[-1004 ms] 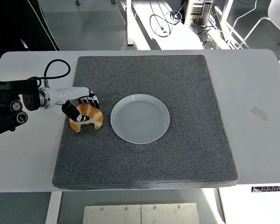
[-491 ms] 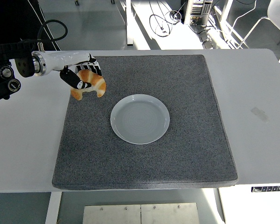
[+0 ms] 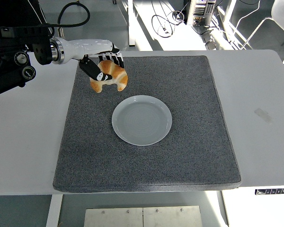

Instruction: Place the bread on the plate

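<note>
The bread is a golden-brown croissant (image 3: 114, 75), held in the air above the grey mat. My left hand (image 3: 100, 64) is shut on it, with black fingers wrapped over its top and left side. The hand and croissant hang up and to the left of the plate. The white round plate (image 3: 142, 120) lies near the middle of the mat and holds nothing. My right arm does not show.
The grey mat (image 3: 180, 156) covers most of the white table (image 3: 265, 94). A small clear tape patch (image 3: 263, 115) lies on the table at the right. Cables and chair legs show on the floor beyond the far edge.
My left hand has lifted the croissant off the mat at the left and carried it up and to the right, nearer the plate.
</note>
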